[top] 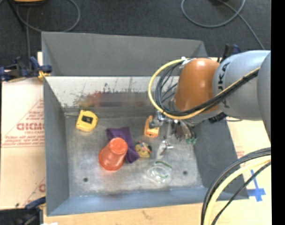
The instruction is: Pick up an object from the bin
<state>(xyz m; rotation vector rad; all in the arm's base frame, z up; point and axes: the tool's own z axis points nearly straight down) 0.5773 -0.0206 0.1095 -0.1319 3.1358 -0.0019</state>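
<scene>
Grey metal bin (56,139), seen from above. The arm is reaching in from the right. Its orange wrist cover (196,83) and the loop of yellow and black cables (156,86) are sitting above the bin's right half. The gripper (164,150) is hanging low over the bin floor, right of centre, with its metal end pointing down. Whether it is released or clenched on anything: cannot tell from this angle.

Nearest things:
- A clear, see-through plastic cup (159,174) is lying just in front of the gripper, toward the near wall and close to the metal end. Contact cannot be judged.
- A small round yellow toy with dark markings (142,149) is lying just to the gripper's left, apart from it.
- A small orange block-shaped piece (151,128) is sitting at the gripper's upper left, close against the wrist hardware. Touching or not, cannot tell.

Further left:
- An orange-red plastic cup (113,154) is resting on the floor near the middle, overlapping a crumpled purple floppy piece (120,135) that is lying behind and beside it.
- A yellow tape measure with a black centre (86,121) is sitting alone toward the back-left of the floor, well apart from the gripper.
</scene>
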